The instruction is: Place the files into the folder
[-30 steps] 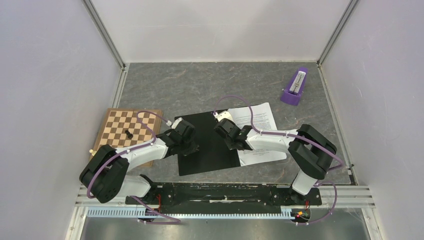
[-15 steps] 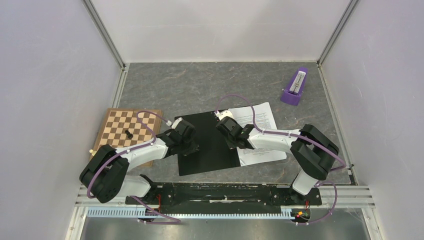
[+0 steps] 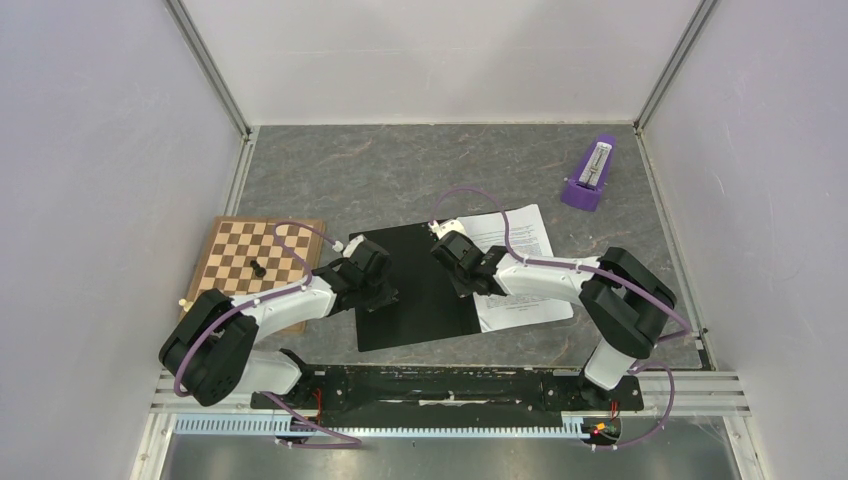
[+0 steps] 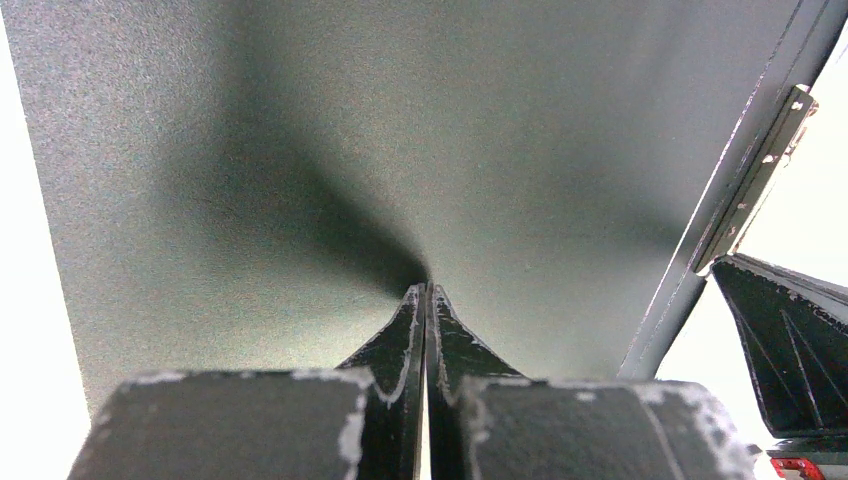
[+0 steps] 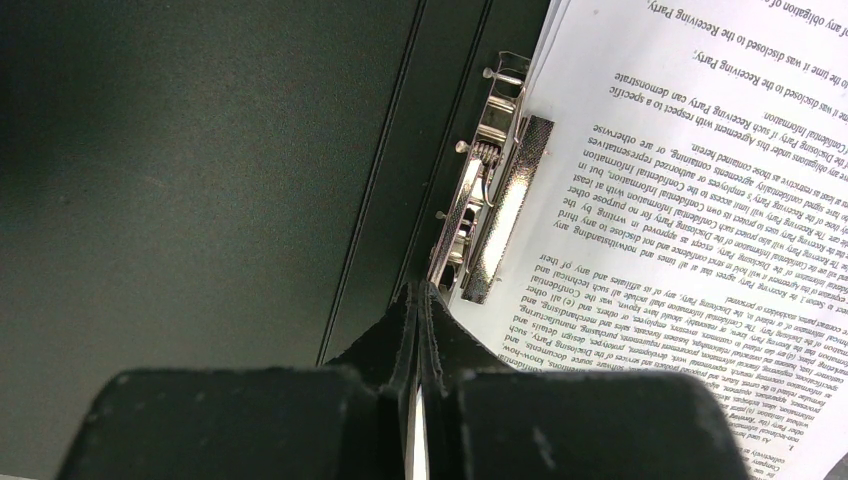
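Clamping is judged the step in hand: white printed paper sheets (image 5: pixel 650 200) lie just right of the right end effector (image 5: pixel 420 288), edge at the metal spine clip (image 5: pixel 490 215) of the open black-lined folder (image 3: pixel 415 290), perhaps not yet under it. Next, the clip needs pressing shut. Both arms are bent low; the left end effector (image 4: pixel 427 290), tips on the cover, and the right are pressed together, empty.

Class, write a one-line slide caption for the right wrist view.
Shut right gripper pointing at the metal spine clip of the open folder, printed files lying beside it.
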